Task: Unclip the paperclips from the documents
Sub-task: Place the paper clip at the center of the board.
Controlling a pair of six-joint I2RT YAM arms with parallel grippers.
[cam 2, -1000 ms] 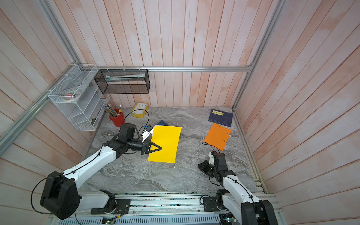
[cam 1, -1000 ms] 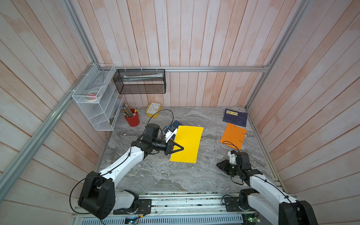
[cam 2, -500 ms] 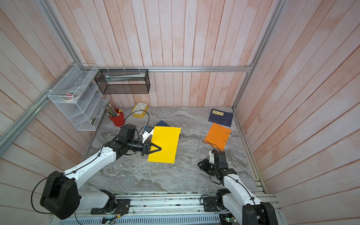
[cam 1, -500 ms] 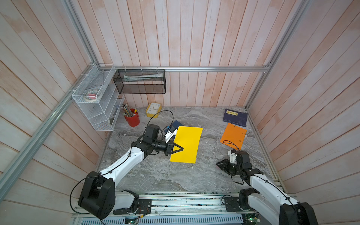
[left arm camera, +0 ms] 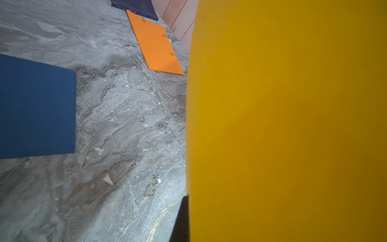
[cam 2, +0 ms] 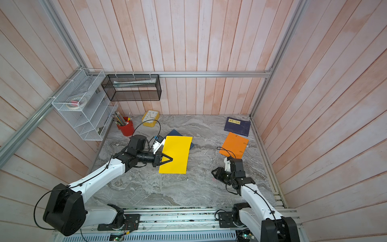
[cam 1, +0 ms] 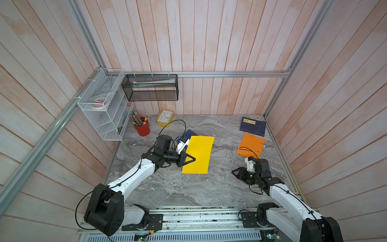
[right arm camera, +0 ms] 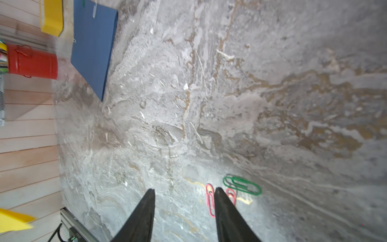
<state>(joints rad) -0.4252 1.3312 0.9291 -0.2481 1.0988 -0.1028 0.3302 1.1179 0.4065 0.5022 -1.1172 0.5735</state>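
My left gripper [cam 1: 194, 159] is shut on the left edge of the yellow document [cam 1: 199, 155], which fills half of the left wrist view, and one finger [left arm camera: 182, 220] shows against it. The blue document [cam 1: 191, 132] lies partly under it, with a silvery paperclip [right arm camera: 94, 10] on its edge. The orange document [cam 1: 250, 144] lies flat at the right with green paperclips [left arm camera: 165, 36] on its edges. My right gripper [right arm camera: 184, 189] is low over the table in front of the orange document, jaws apart, nothing between them. A green paperclip [right arm camera: 243, 185] and two pink paperclips [right arm camera: 210, 199] lie loose beside one finger.
A dark navy booklet [cam 1: 252, 126] lies in the back right corner. A red pencil cup [cam 1: 142, 127] and a yellow clock [cam 1: 165, 118] stand at the back left. A white wire rack [cam 1: 102, 109] and a black mesh basket [cam 1: 150, 90] hang on the walls.
My right gripper has shifted slightly left and away from the front rail. The left gripper has stayed put with the yellow sheet.
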